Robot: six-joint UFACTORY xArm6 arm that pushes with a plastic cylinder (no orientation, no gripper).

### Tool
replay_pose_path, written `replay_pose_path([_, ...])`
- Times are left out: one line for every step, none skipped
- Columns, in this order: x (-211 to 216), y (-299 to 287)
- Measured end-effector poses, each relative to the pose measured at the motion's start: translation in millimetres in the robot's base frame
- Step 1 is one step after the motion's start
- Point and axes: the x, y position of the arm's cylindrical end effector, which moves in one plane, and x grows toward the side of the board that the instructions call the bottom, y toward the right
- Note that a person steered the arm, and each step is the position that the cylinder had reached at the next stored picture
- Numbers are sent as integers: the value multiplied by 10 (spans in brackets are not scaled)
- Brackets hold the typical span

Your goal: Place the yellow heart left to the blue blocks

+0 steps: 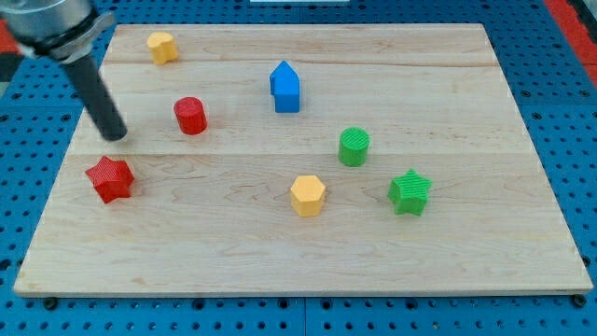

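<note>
A: Nearest us, yellow hexagonal plastic block (307,195). Which one's the heart?

B: Probably the small yellow block (162,47), 12 o'clock of my tip (116,135), untouched. No jaws, nothing held. Next: approach it, push toward the blue house-shaped block (285,87).

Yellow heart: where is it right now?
The yellow heart sits near the board's top-left corner, above the red cylinder; my tip is below it, left of that cylinder.

A robotics lab bench: a pale wooden counter (448,252) lies on a blue perforated mounting board (560,112), the sort used for bolting down test rigs, with small moulded blocks scattered on it for pushing trials.
</note>
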Motion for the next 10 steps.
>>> replay_pose_path([-292, -298])
replay_pose_path([-614, -690])
replay_pose_path([-1000, -732])
replay_pose_path([-1302, -501])
replay_pose_path([-1534, -191])
replay_pose_path([-1609, 144])
replay_pose_path([-1611, 470])
replay_pose_path([-1611, 656])
replay_pose_path([-1609, 781])
replay_pose_path([-1488, 963])
